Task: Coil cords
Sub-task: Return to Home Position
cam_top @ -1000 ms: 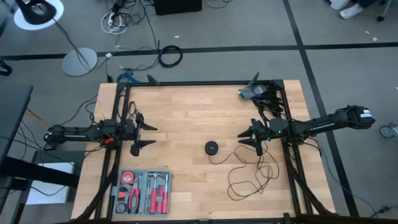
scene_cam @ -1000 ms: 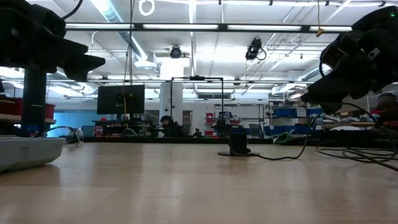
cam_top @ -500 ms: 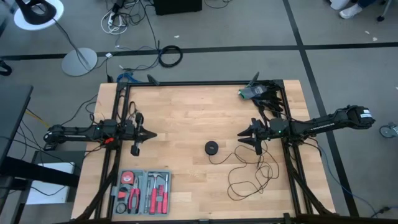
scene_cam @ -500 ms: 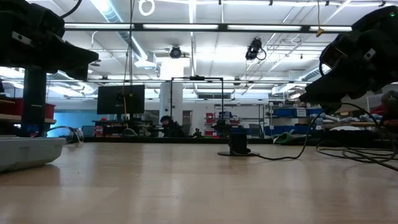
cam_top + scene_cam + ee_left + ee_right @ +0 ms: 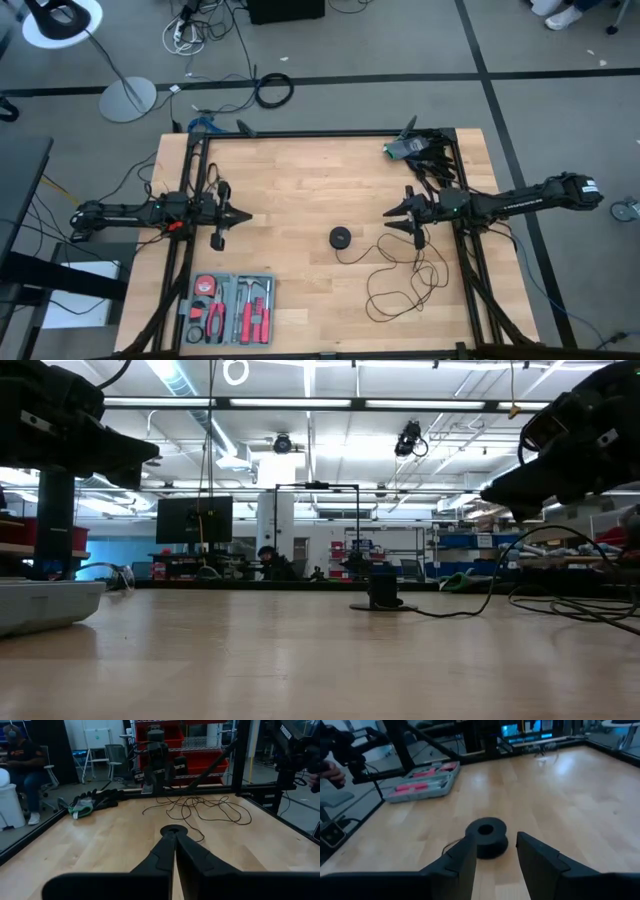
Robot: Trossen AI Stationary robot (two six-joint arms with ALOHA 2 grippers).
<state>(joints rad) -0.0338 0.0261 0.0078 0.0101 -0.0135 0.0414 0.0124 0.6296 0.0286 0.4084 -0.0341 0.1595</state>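
Since a second ago the left gripper (image 5: 241, 216) has pinched together (right gripper (image 5: 398, 214) stands parted, empty), puck (image 5: 341, 238) between them.

Small round black puck (image 5: 341, 238) lies flat, mid-table (image 5: 290, 180). Thin black cord (image 5: 402, 282) joined to it, uncoiled, sprawling in loose loops rightward.
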